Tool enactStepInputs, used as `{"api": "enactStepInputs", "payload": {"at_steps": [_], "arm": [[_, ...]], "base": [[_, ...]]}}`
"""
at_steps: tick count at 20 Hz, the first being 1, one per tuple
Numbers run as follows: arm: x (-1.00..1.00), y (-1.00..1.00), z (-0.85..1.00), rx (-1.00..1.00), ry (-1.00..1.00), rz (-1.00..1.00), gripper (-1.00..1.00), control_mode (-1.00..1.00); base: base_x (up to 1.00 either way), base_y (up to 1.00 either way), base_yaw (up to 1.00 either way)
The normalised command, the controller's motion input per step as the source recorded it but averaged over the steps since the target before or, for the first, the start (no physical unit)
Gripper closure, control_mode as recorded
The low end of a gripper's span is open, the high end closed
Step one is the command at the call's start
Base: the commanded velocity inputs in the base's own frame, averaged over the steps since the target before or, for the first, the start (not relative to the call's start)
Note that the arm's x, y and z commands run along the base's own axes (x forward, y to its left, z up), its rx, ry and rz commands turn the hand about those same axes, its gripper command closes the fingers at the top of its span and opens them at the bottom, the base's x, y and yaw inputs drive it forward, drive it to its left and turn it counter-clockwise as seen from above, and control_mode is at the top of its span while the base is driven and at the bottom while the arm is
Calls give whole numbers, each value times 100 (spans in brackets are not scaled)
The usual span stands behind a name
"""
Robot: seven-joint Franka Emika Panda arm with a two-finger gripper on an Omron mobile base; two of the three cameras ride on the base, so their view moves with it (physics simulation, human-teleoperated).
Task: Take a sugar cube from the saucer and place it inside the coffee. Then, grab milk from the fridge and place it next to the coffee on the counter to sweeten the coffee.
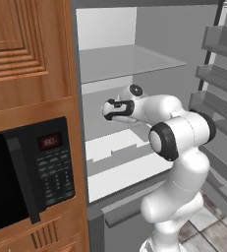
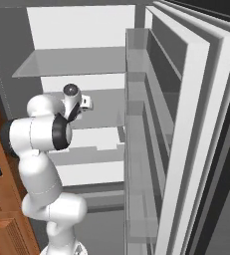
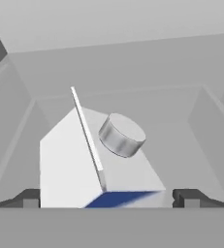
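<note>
My arm reaches into the open fridge, the hand extended over a middle shelf; the gripper stands fully spread, one dark fingertip to each side of the milk, neither one pressing on it, so nothing is held. From the hand view, I see the carton close ahead between the tips: a white gabled top with a round grey cap on its sloped face and a strip of blue at the lower edge. It rests on the grey shelf floor inside the fridge. From the left base view, a brown wooden cabinet with a black microwave set into it stands just left of the fridge. From the right base view, the fridge door hangs open at the right, its racks facing the arm.
</note>
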Motion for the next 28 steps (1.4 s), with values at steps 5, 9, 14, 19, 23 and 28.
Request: {"api": "enactStepInputs", "payload": {"at_steps": [5,9,14,19,23,28], "arm": [[16,1,-7,0,0,0,-100,-100],[4,7,-11,0,0,0,100,-100],[0,1,-2,0,0,0,100,-100],[-23,0,0,0,-1,0,100,-100],[-81,0,0,0,-8,0,100,-100],[-100,-3,5,0,-14,-1,100,-100]], "base": [[0,0,0],[0,0,0],[0,0,0],[0,0,0],[0,0,0],[0,0,0]]}}
